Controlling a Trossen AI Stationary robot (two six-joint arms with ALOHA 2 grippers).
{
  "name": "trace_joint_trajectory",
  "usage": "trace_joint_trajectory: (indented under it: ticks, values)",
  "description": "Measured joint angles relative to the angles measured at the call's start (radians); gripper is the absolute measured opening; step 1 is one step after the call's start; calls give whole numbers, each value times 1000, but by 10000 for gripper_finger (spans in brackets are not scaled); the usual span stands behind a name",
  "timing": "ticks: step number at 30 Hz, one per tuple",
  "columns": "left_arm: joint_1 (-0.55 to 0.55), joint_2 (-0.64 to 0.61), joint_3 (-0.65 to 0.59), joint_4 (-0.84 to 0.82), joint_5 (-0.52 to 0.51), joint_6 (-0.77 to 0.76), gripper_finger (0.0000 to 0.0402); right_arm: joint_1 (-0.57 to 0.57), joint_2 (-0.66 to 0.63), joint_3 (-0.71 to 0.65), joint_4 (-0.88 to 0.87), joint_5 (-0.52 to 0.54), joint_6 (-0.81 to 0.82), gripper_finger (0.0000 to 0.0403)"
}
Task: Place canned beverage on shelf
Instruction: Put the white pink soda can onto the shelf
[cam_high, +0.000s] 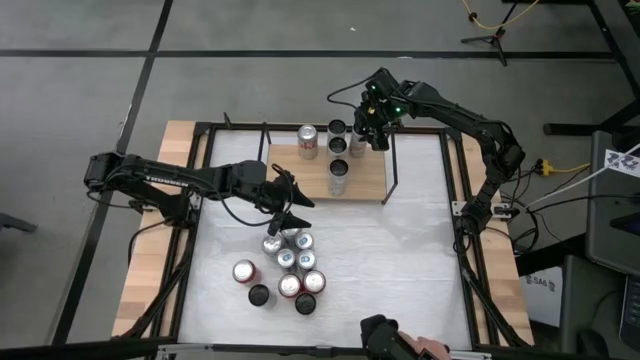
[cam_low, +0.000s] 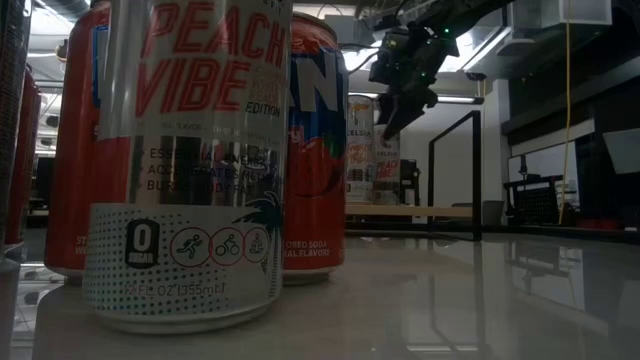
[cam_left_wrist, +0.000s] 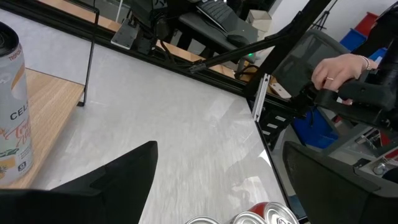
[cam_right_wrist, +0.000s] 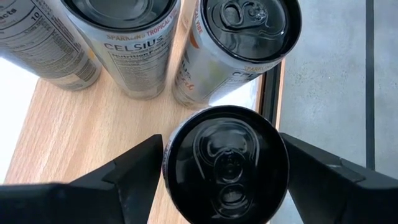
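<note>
My right hand is at the far corner of the shelf, its fingers standing either side of a black-topped can. From the wrist view the fingers flank the can closely, but I can't tell whether they press it or have just let go; the can's base is hidden under its own lid, so I can't tell whether it stands on the wood either. The shelf's light-wood board already carries several other cans, two Celsius cans just beside mine.

My worry is that crowding. If I pull up while a finger drags on the can's wall, I judge it could tip into the neighbours and knock the row down. The can also sits close to the board's edge and the black rod upright, so a sideways nudge could push it off the shelf onto the desk.

My left hand hangs spread wide above the cluster of waiting cans in the middle of the desk, holding nothing. Dropping there carelessly could topple several, since they stand touching. A person's hand shows beyond the desk's edge.
</note>
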Motion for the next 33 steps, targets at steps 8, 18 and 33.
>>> trace_joint_trajectory:
  ticks: [8,18,33]
  values:
    - [0,0,0,0,0,0,341,0,0,0,-9,0,0,301]
    - [0,0,0,0,0,0,341,0,0,0,-10,0,9,301]
    - [-1,0,0,0,15,-5,341,0,0,0,-12,7,26,301]
